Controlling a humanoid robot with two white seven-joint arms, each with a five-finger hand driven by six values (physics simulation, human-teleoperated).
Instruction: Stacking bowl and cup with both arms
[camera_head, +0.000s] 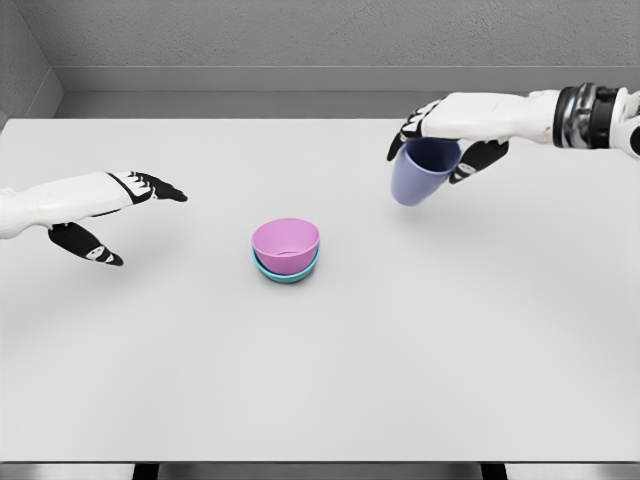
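Note:
A pink bowl (286, 243) sits nested in a teal bowl (287, 272) near the middle of the white table (320, 380). To the upper right, my right hand (445, 140) is shut on a lavender-blue cup (421, 172), which hangs tilted above the table with its bottom pointing down-left. The cup is well apart from the bowls, up and to their right. My left hand (115, 220) hovers at the left with fingers spread and thumb down, holding nothing.
The table's far edge is separated from a grey wall (300, 40) at the back by a strip of floor. The near edge runs along the bottom of the view.

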